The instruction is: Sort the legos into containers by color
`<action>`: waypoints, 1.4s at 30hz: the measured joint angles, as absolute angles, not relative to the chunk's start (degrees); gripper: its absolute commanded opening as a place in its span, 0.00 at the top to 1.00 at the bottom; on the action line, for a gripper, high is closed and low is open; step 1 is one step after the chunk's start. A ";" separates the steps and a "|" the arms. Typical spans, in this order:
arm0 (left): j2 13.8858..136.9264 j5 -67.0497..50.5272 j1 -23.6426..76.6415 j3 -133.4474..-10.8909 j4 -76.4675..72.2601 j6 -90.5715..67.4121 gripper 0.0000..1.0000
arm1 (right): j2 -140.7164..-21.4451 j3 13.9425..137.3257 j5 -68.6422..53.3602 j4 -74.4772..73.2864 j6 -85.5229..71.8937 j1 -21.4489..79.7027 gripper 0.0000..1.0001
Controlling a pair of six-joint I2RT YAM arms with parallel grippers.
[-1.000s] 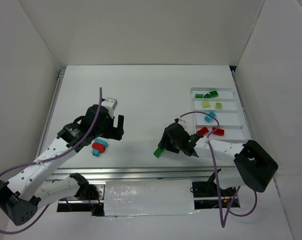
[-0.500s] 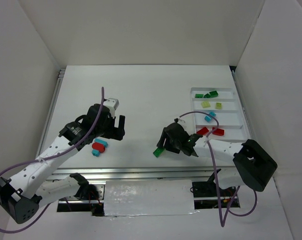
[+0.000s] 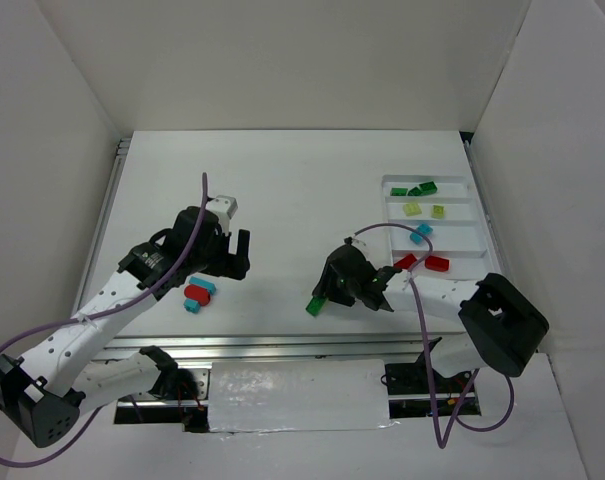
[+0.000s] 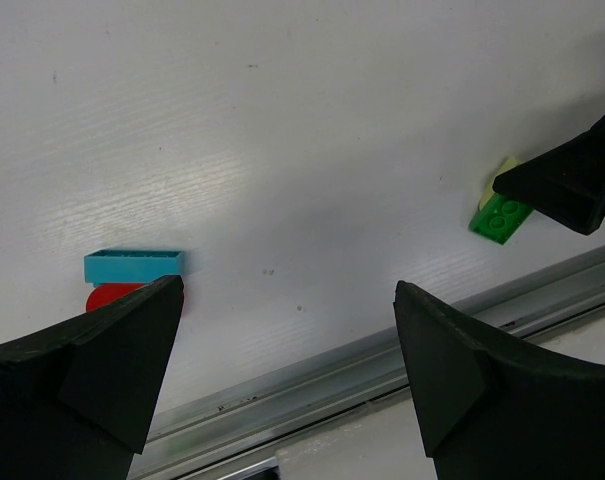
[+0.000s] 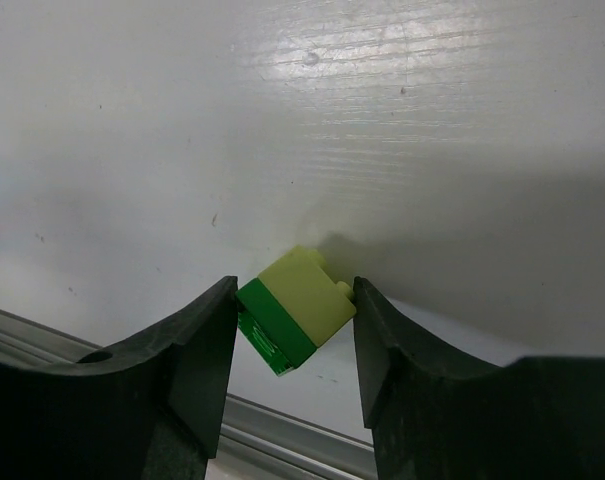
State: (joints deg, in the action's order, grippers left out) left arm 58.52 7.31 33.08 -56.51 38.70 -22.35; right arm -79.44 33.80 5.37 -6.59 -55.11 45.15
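Lego pair [image 3: 315, 305], dark green stuck to lime, lay well left of the tray [image 3: 460, 238], and the right claw [image 5: 294, 310] had just squeezed in from wider, pinching it! Left claw [image 4: 287, 295] hung spread wide, farther left of the tray. Two colours, so I'd say splitting comes first.

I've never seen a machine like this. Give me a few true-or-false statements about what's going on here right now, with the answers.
1. The left claw is open and holds nothing. True.
2. The right claw is closed on a stuck-together brick pair, green and yellow-green. True.
3. The white tray is empty. False: the white tray already holds bricks, among them a red brick.
4. A yellow brick lies by the left claw. False: a cyan brick and a red piece lie there.
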 measured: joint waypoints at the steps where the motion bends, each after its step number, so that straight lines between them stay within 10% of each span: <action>1: 58.52 7.31 33.08 -56.51 38.70 -22.35 0.00 | -79.44 33.80 5.37 -6.42 -55.24 45.15 0.59; 9: 58.52 6.72 33.06 -56.51 38.54 -22.39 0.00 | -79.22 33.80 5.34 -6.13 -55.22 45.17 0.95; 30: 52.93 -18.09 32.97 -52.88 28.16 -22.98 0.01 | -66.54 42.09 6.26 -10.87 -51.59 43.72 1.00; 42: 64.73 -7.07 52.27 -58.11 19.16 -23.99 0.01 | -56.29 48.56 3.49 -16.40 -51.27 43.72 1.00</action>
State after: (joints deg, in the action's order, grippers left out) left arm 64.73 -7.07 52.27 -58.11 19.16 -23.99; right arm -56.29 48.56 3.49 -16.40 -51.27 43.72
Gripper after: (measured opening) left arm 0.994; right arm 0.531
